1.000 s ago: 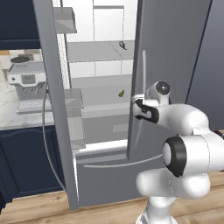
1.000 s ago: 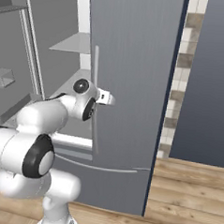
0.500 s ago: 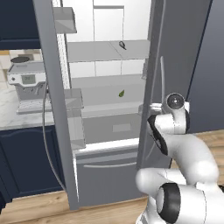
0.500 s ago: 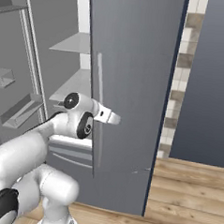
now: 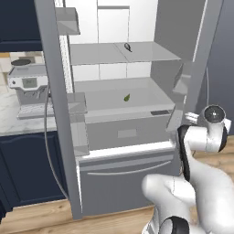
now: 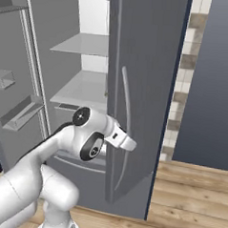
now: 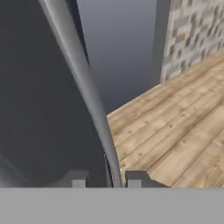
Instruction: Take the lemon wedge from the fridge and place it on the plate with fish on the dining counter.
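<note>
The fridge stands with both doors open, showing a white interior and grey shelves. The lemon wedge, a tiny olive-green sliver, lies on the middle shelf. My gripper is at the right door, low on its long pale handle. In the hand view the handle runs between the two fingertips of the gripper, with a little space on either side, so the jaws stand open around it. The plate and the dining counter are out of view.
A small dark curled object lies on the upper shelf. The open left door carries bins; beyond it a coffee machine sits on a marbled worktop over navy cabinets. A tiled wall and a dark panel stand right of the fridge.
The right door has swung much further open, and my arm has swung right with the gripper at its handle. The lemon wedge has not moved.
</note>
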Controlling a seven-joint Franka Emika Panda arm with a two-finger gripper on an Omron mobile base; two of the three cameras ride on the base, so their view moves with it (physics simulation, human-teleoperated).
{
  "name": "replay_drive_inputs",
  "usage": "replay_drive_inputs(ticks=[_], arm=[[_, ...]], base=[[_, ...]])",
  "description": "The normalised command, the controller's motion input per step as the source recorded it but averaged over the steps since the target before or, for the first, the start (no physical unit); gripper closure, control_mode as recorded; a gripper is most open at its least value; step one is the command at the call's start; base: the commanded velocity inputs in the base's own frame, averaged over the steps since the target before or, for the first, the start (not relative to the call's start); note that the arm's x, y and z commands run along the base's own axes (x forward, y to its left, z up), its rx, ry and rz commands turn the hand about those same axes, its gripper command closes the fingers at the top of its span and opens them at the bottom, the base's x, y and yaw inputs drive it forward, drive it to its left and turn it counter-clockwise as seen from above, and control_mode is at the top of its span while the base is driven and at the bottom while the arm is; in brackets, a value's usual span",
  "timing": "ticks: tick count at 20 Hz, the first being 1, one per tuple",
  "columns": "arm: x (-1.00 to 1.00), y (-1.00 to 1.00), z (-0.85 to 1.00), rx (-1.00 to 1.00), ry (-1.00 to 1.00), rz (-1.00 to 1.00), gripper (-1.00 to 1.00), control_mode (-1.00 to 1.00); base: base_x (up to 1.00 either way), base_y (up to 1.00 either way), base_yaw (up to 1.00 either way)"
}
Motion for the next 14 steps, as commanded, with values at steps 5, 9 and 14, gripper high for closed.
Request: replay_drive_inputs(ticks=[5, 9, 14], arm=[[-0.87, 0.54, 0.38, 0.0, -0.27, -0.02, -1.0, -1.0], [-0.42, 1.0, 0.31, 0.0, -0.36, -0.11, -1.0, -1.0], [0.44, 0.91, 0.46, -0.02, -0.25, -0.31, -1.0, -1.0]], base=[[0.0, 0.0, 0.0], [0.0, 0.0, 0.0], [0.0, 0.0, 0.0]])
